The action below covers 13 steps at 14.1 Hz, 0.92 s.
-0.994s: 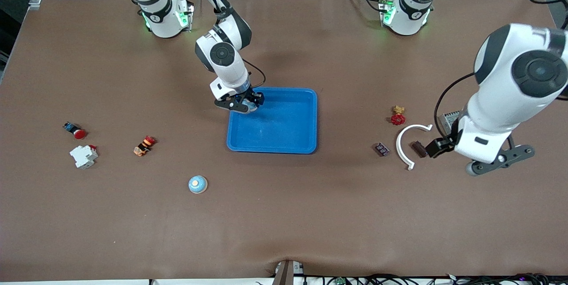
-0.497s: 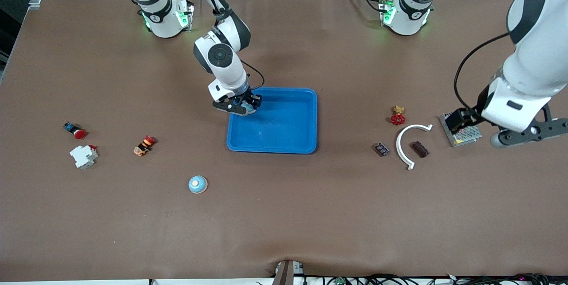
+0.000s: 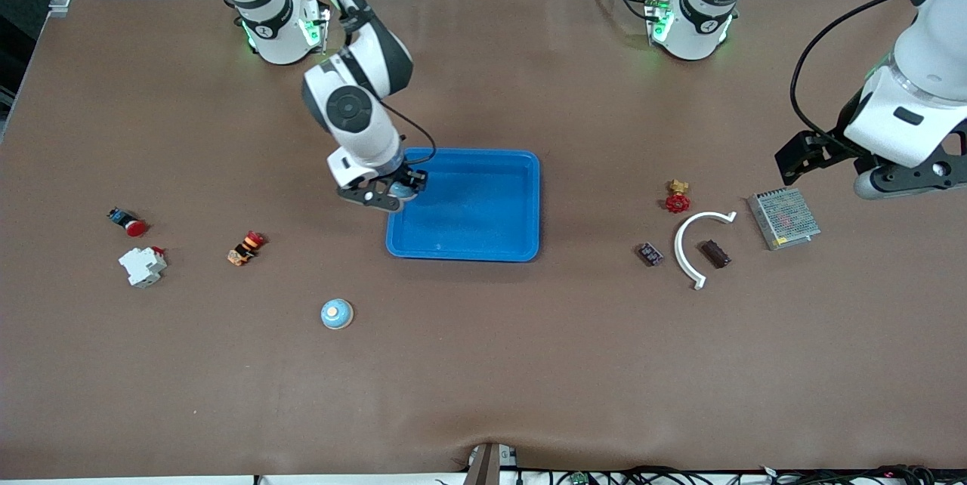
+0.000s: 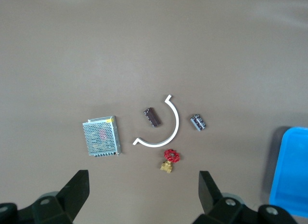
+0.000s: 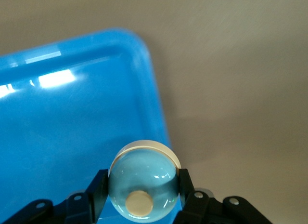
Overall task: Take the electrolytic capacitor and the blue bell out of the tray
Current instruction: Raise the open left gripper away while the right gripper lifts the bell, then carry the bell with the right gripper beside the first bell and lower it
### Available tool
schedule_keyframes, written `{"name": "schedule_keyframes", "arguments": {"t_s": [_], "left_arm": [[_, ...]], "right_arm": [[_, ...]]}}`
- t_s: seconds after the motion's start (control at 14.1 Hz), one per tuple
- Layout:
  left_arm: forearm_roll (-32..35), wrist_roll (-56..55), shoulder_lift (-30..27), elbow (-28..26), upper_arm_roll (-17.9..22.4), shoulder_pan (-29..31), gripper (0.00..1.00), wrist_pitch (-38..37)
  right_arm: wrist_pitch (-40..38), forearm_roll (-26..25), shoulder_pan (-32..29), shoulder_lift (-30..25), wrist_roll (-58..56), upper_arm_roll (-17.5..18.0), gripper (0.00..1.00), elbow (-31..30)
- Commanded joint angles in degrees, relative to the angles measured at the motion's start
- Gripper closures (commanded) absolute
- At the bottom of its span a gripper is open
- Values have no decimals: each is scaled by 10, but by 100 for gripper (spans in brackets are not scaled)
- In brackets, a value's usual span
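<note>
Desk point(image 3: 483, 364): brown mat | one blue tray point(image 3: 521, 202) mid-desk | bells: two, one point(image 5: 143, 185) clamped in right pincer point(image 3: 394, 191) over tray's rim, one point(image 3: 336, 313) toward the front-camera edge | left pincer point(image 4: 144, 192) wide, over left arm's end.

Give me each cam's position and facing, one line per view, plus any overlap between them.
Front: high across the table, facing both bases; both arms show, plus the blue tray.
Left wrist: on the left arm, looking down past the open left gripper at the white arc, power supply and red valve.
Right wrist: on the right arm, looking down past the right gripper, shut on the bell, over the tray's edge.
Shared: the tray shows in all three views.
</note>
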Motion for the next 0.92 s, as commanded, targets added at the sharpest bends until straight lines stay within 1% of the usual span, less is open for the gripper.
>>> {"name": "schedule_keyframes", "arguments": {"t_s": [0.0, 0.14, 0.28, 0.36, 0.5, 0.64, 0.85], "left_arm": [[-43, 59, -55, -25, 64, -26, 0, -9], [-66, 76, -79, -44, 148, -89, 0, -16], [-69, 87, -90, -53, 188, -119, 0, -22], [-69, 97, -95, -53, 217, -142, 0, -27], [-92, 126, -102, -59, 297, -196, 0, -32], [-113, 128, -113, -68, 361, -244, 0, -32], [-116, 129, -117, -68, 362, -247, 0, -33]], "right_arm": [[-25, -10, -68, -24, -101, 8, 100, -4], [-24, -9, -109, -21, -170, 8, 100, -5], [-19, -7, -141, -19, -220, 8, 100, -7], [-17, -6, -154, -18, -242, 8, 100, -7], [-3, -4, -183, -11, -286, 8, 100, -9], [13, -3, -209, 2, -324, 9, 100, -10], [43, 11, -232, 27, -373, 9, 100, -11]]}}
